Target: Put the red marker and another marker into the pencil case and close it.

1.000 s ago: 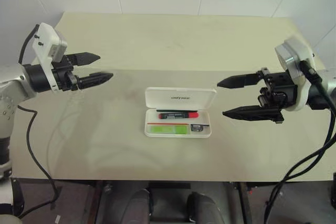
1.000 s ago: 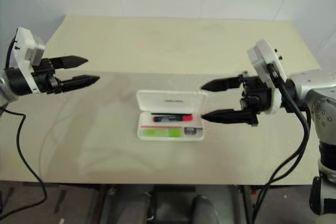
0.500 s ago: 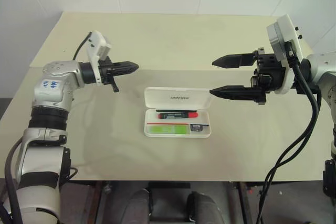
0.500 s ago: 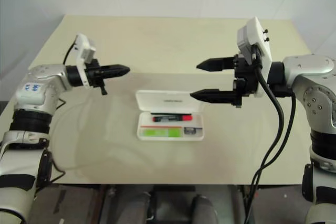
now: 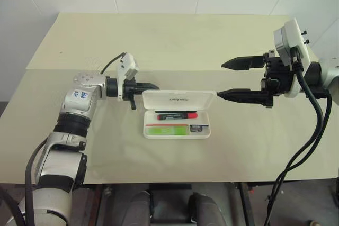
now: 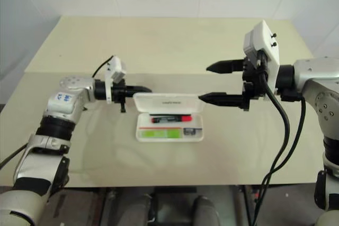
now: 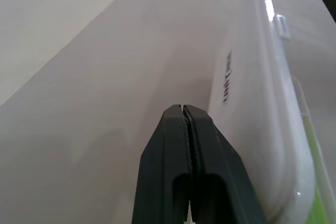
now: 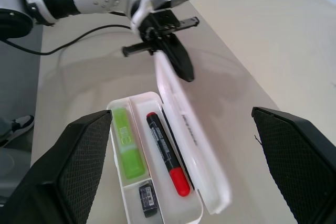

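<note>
The white pencil case [image 5: 205, 132] lies open mid-table, its lid [image 5: 180, 99] tilted up at the back. In its tray lie the red marker [image 5: 178, 115], the lime-green marker [image 5: 168, 129] in front of it, and a small dark stub [image 5: 197, 128]. My left gripper [image 5: 155, 86] is shut on nothing, its tip right behind the lid's back left corner; whether it touches the lid I cannot tell. In the left wrist view the shut fingers [image 7: 202, 145] point along the lid's [image 7: 247, 103] outer face. My right gripper [image 5: 225, 80] hangs open just right of the lid, one finger above the other.
The beige table [image 5: 159, 41] stretches wide behind and to both sides of the case, with a white wall beyond. Black cables [image 5: 312, 130] trail from the right arm past the table's front right edge.
My left gripper has shut and swung right and down, from the table's left side to the lid's back left corner. The right gripper stays open and has turned a little.
</note>
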Robot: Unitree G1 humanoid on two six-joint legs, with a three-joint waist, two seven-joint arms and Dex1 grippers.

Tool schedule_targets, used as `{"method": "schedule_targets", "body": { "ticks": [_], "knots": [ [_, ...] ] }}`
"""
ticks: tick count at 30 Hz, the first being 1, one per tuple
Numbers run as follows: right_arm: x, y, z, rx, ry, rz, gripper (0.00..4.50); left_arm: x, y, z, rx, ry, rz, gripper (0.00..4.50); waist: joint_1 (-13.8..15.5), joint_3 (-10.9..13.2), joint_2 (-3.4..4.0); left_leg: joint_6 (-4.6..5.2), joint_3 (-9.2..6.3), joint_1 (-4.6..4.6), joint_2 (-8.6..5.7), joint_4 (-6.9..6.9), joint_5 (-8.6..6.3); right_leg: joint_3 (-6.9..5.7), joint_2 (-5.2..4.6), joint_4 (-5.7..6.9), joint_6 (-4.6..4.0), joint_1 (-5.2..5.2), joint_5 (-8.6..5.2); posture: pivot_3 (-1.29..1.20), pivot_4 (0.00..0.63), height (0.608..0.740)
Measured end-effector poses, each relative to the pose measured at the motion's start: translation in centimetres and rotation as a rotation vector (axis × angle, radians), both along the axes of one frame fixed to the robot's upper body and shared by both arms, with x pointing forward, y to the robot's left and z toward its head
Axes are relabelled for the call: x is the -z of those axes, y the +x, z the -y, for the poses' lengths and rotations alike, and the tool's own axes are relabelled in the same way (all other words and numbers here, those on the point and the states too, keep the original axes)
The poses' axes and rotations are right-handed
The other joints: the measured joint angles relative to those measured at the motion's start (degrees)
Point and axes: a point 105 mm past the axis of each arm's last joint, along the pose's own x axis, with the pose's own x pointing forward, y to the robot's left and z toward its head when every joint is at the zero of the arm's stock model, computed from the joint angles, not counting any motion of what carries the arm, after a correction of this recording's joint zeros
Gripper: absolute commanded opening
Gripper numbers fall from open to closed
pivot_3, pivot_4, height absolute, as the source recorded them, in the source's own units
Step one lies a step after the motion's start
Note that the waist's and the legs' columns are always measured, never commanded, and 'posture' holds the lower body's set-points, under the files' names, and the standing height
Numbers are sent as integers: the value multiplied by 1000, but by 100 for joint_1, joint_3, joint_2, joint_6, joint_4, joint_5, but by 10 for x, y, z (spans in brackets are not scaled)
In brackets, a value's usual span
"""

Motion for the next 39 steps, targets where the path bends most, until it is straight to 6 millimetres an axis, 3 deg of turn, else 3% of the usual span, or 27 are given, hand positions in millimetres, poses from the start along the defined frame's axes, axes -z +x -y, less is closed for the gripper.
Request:
{"method": "schedule_targets", "body": {
  "ticks": [5, 18, 21, 24, 27, 30, 35, 39],
  "knots": [
    [1, 1, 1, 8, -3, 5, 4500, 6, -1, -10, -74, 77, 63, 54, -2, 0, 0, 0, -3, 5, 0, 2, 0, 0, -2, 0, 0, 7, 0, 0, 150, 740],
    [5, 8, 4, 34, -30, 25, 4500, -4, -39, -13, -40, 166, 153, 54, 0, 0, 0, 1, -5, 4, 0, -2, 0, -1, -2, -5, 0, 7, 0, 0, 150, 740],
    [5, 9, 5, 36, -28, 24, 4500, 2, -45, -13, -39, 197, 156, 54, 0, 0, 0, 1, -5, 5, 1, -1, 0, -2, -2, -3, 0, 8, 0, 0, 150, 740],
    [4, 11, 7, 47, -33, 39, 4500, 15, -40, -17, -91, 305, 190, 54, 3, 0, 0, 1, -4, 7, 0, 1, 0, -1, -2, 0, 0, 9, 0, 0, 150, 740],
    [9, 14, 7, 58, -57, 42, 4500, 14, -35, -13, -132, 290, 193, 54, 4, 0, 0, 1, -5, 5, 0, -2, -1, 0, -2, -3, 0, 7, 0, 0, 150, 740],
    [12, 15, 8, 66, -64, 37, 4500, 13, -44, -6, -93, 316, 221, 54, 7, 0, 0, 1, -4, 3, 0, -6, -1, -1, -2, -9, 0, 6, 0, 0, 150, 740],
    [16, 18, 10, 83, -79, 47, 4500, 33, -54, 2, -57, 382, 218, 54, 7, 0, 1, 1, -5, 8, 1, 1, -1, -1, -2, -1, 0, 9, 0, 0, 150, 740],
    [17, 18, 10, 86, -81, 44, 4500, 34, -60, 12, -40, 379, 235, 54, 9, 0, 1, 1, -5, 6, 1, -3, -1, 0, -2, -7, 0, 9, 0, 0, 150, 740]
  ]
}}
